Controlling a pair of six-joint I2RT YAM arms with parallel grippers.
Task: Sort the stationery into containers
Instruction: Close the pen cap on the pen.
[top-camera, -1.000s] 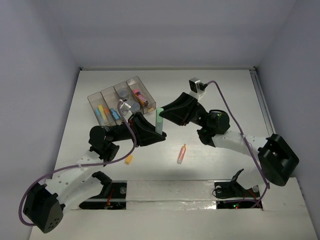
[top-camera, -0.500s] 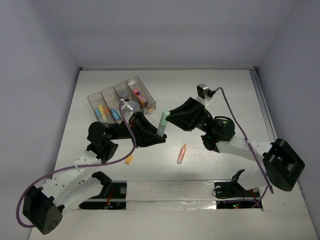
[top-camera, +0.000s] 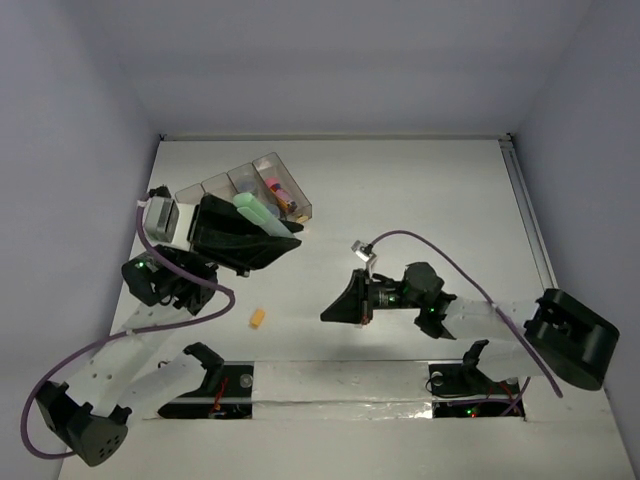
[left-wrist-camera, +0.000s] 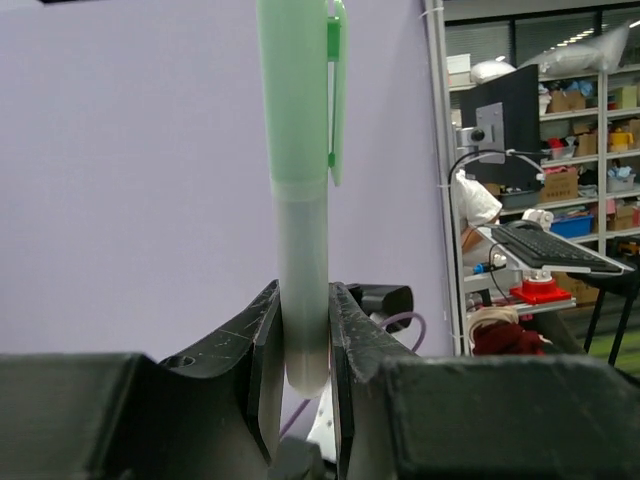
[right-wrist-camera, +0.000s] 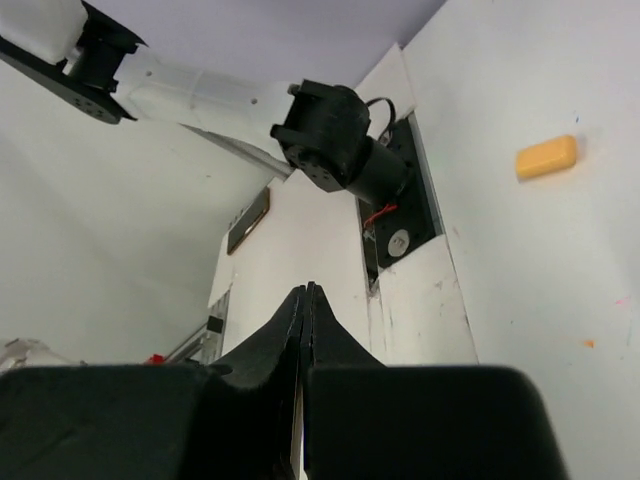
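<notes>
White surface (top-camera: 420, 200), pale lavender walls (top-camera: 330, 60) on 3 sides. Nothing else loose shows toward the far edge or the right edge.

Progress, as far as you can see it:
- Divided clear tray (top-camera: 222, 183) sits near the far-left corner. Pink piece (top-camera: 272, 183) and orange piece (top-camera: 290, 203) lie in its rightmost compartment. The left arm covers most of the other compartments, so you cannot count what is in them.
- Left end effector (left-wrist-camera: 305, 340) is clenched on the base of the green marker (left-wrist-camera: 300, 150), cap end pointing away from the fingers. The top view has the marker over the tray, not yet in a compartment.
- Right end effector (right-wrist-camera: 305, 300) is clamped fully together with nothing seen between the fingers, low over the surface near the middle of the near edge.
- 1 orange block (top-camera: 257, 319) lies loose by the near edge, left of centre.

Judgement: late stage. Drop the marker, then fetch the block. Anything under the right arm is hidden from you.

Beyond the wall, the left wrist view catches shelving (left-wrist-camera: 590, 110) and a keyboard (left-wrist-camera: 550, 245).
</notes>
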